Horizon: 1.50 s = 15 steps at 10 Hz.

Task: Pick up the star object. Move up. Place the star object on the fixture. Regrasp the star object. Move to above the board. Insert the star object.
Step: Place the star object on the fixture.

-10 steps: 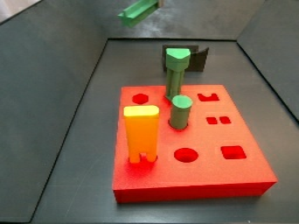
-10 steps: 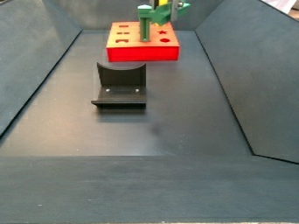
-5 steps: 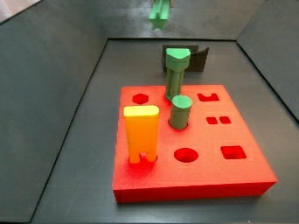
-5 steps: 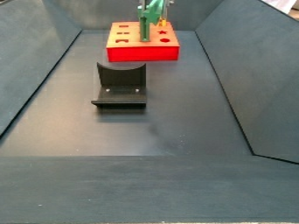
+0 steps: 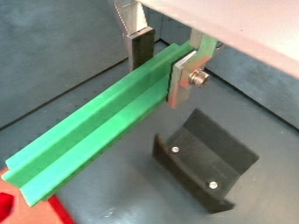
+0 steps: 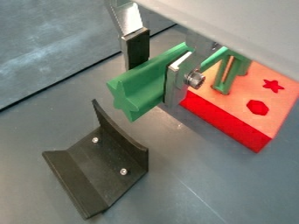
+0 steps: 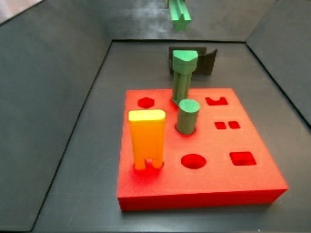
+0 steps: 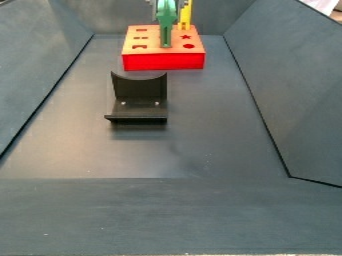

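star object (image 5: 100,131) clamped in tool (image 5: 162,63); high above dark floor (image 8: 174,150)

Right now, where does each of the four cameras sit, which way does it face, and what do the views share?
Wrist view: above the gripper, down the star object it clamps, fixture on the floor below.
Wrist view: same gripper, with the board beyond.
Side view: high at the board's near end, facing the fixture; no gripper visible, only the bar.
Side view: opposite end, fixture nearer, board behind.
All four show the fixture.

Orange slotted block (image 7: 145,136) and two green pegs (image 7: 184,73) stand upright.
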Tool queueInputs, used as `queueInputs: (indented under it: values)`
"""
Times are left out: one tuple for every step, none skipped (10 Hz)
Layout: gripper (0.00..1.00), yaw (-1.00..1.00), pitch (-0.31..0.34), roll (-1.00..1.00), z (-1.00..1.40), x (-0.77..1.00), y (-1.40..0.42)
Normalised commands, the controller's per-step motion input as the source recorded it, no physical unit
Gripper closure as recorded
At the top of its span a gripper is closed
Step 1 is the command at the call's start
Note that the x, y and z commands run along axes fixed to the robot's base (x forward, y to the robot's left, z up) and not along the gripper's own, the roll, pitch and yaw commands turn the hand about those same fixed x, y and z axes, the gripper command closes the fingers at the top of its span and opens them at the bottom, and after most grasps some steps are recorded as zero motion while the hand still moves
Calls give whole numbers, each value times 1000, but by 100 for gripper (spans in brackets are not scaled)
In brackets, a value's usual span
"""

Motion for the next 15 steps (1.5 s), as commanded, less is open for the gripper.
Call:
queueInputs:
  values:
    - [100, 16, 148, -1000, -63, 759, 1000]
    - [100, -22, 160, -1000, -35, 796, 1000]
    - [100, -32, 183, -1000, -5, 745, 890]
    - [100, -51, 202, -1000, -7, 607, 644]
    - [100, -64, 211, -1000, -13, 541, 527]
    - [100, -97, 219, -964, -2, 419, 295]
    - [100, -111, 192, -787, 2, 327, 130]
    - [100, -119, 145, -512, -2, 207, 32]
    - [100, -122, 126, -383, -2, 140, 39]
    - [100, -117, 58, -217, 14, 33, 30]
    - [100, -191, -12, -1000, -1000, 88, 60]
    - [100, -187, -26, -1000, -1000, 95, 67]
    - [100, -179, -20, -1000, -1000, 103, 72]
    - [100, -172, -4, -1000, -1000, 113, 72]
    - [100, -171, -1, -1000, -1000, 118, 78]
